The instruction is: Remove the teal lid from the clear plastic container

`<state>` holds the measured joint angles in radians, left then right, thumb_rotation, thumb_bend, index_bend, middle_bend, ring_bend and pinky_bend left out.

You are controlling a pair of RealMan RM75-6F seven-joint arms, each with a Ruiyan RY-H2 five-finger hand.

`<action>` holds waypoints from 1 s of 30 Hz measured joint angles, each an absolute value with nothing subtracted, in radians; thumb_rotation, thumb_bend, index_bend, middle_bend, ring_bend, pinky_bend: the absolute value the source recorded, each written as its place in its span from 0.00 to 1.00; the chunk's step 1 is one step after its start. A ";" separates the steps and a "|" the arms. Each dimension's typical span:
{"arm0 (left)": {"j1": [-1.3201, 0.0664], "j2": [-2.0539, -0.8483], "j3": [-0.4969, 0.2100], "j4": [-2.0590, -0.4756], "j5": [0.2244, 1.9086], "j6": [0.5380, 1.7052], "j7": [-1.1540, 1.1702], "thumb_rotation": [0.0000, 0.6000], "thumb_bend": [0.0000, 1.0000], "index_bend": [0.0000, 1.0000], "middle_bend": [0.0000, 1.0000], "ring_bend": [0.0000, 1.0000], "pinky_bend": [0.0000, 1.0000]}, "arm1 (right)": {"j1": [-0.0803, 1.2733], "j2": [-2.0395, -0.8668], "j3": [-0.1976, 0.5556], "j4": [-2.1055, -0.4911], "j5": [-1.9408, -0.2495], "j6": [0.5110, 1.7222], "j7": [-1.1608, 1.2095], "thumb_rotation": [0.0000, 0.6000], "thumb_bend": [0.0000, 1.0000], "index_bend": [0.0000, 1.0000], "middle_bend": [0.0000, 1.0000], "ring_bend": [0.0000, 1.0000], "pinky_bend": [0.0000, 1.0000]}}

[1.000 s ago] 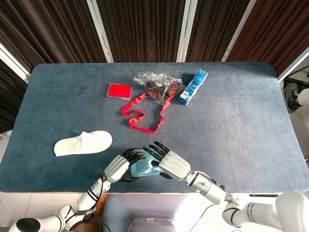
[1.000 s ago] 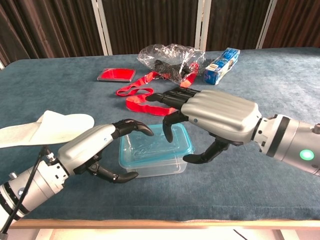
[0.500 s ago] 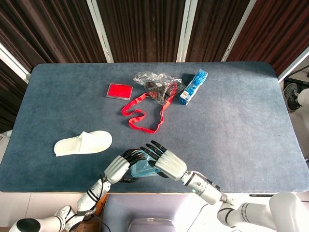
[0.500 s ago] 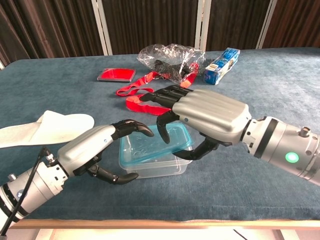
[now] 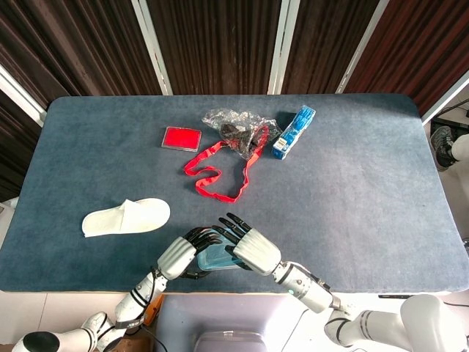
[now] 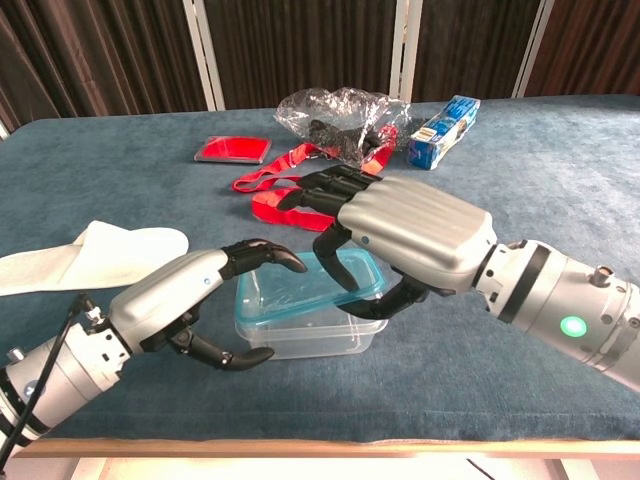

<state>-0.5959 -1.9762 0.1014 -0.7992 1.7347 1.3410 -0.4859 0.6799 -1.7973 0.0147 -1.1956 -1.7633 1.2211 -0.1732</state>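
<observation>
Clear container (image 6: 305, 335) sitting near the front edge of the bench (image 6: 560, 180), teal lid (image 6: 312, 288) tilting up at its right side. Right hand (image 6: 415, 240) pinching the lid's right edge between thumb and curled fingers (image 6: 330, 250). Left hand (image 6: 185, 300) bracing the container's left end, fingers (image 6: 265, 252) arching over the rim, thumb against the front wall.

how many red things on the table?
2: a red case at the far left-centre, and a red strap looped just right of it, its far end running into the plastic bag.

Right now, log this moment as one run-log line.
left hand: braces clear container | right hand: fingers curl over teal lid | lid: right edge tilted up, not off
</observation>
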 measured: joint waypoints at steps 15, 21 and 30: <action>-0.602 -1.953 0.099 -0.815 1.745 1.374 -0.548 1.00 0.33 0.00 0.00 0.00 0.00 | 0.679 -1.770 0.026 -1.229 -1.759 1.247 -0.174 1.00 0.51 0.84 0.23 0.03 0.00; -0.599 -1.927 0.079 -0.844 1.734 1.402 -0.559 1.00 0.34 0.00 0.00 0.00 0.00 | 0.677 -1.744 0.036 -1.254 -1.761 1.271 -0.173 1.00 0.51 0.84 0.23 0.03 0.00; -0.545 -1.781 0.057 -0.907 1.724 1.519 -0.486 1.00 0.34 0.00 0.00 0.00 0.00 | 0.639 -1.639 0.046 -1.285 -1.768 1.350 -0.194 1.00 0.51 0.84 0.23 0.03 0.00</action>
<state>-0.5447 -1.7811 0.0572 -0.9071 1.7244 1.5188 -0.4856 0.6391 -1.6386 0.0456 -1.2846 -1.7682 1.3505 -0.1940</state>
